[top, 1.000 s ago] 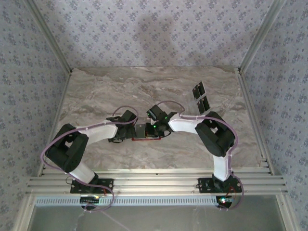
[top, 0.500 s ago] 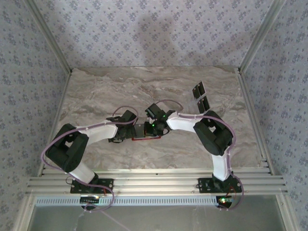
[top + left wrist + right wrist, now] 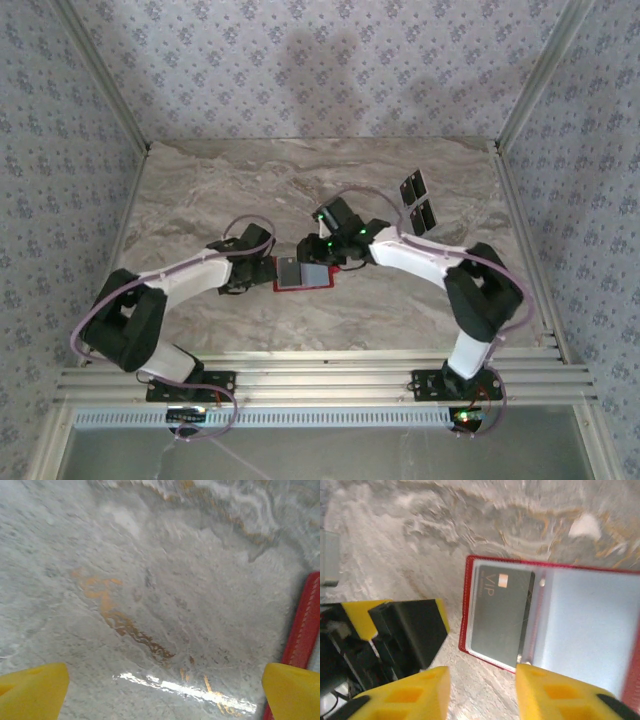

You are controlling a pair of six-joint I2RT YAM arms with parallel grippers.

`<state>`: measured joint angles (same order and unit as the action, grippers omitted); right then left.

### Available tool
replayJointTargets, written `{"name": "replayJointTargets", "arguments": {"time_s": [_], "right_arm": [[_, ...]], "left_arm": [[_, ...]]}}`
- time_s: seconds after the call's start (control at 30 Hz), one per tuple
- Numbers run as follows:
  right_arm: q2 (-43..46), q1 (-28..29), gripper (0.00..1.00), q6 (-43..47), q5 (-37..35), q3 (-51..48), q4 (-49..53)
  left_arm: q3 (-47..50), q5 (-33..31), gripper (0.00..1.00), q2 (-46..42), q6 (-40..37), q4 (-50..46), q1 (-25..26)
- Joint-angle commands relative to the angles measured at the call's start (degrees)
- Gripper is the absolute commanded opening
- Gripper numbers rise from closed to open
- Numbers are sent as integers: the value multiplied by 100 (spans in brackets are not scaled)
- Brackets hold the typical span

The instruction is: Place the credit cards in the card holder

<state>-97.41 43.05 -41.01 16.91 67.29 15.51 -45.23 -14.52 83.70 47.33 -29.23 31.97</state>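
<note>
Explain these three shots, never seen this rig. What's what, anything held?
Two robot arms are bolted at the near edge of a marble table. The wide picture looks down from above and behind them. The other two come from a camera on each wrist, with that arm's yellow fingertips at the bottom. Between the arms lies an open red card holder with one credit card in a pocket. Two spare cards lie at the far right. The left tool and right tool are both open, holding nothing.

Grey marble-pattern table (image 3: 300,170); floral-patterned walls (image 3: 300,60) on three sides; aluminium rails (image 3: 320,378) at near edge.
</note>
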Motion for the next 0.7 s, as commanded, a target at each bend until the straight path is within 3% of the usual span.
{"name": "replayJointTargets", "arguments": {"time_s": [0.0, 0.13, 0.27, 0.4, 0.57, 0.67], "right_arm": [[263, -229, 49, 290, -370, -235, 607], [296, -454, 59, 686, -934, -238, 1103], [68, -573, 61, 985, -1189, -158, 1260], [-209, -616, 61, 1122, -1266, -67, 1232], [-499, -635, 58, 1187, -1181, 37, 1152], [-608, -669, 44, 1186, -1126, 40, 1106]], "left_arm": [[-180, 254, 100, -373, -211, -151, -164], [-137, 867, 100, -519, -451, 427, -256], [-21, 1649, 100, -454, -421, 1146, -329], [66, 1985, 100, -308, -339, 1578, -348], [144, 2135, 100, -141, -287, 1834, -349], [198, 2305, 100, -31, -290, 2092, -349]]}}
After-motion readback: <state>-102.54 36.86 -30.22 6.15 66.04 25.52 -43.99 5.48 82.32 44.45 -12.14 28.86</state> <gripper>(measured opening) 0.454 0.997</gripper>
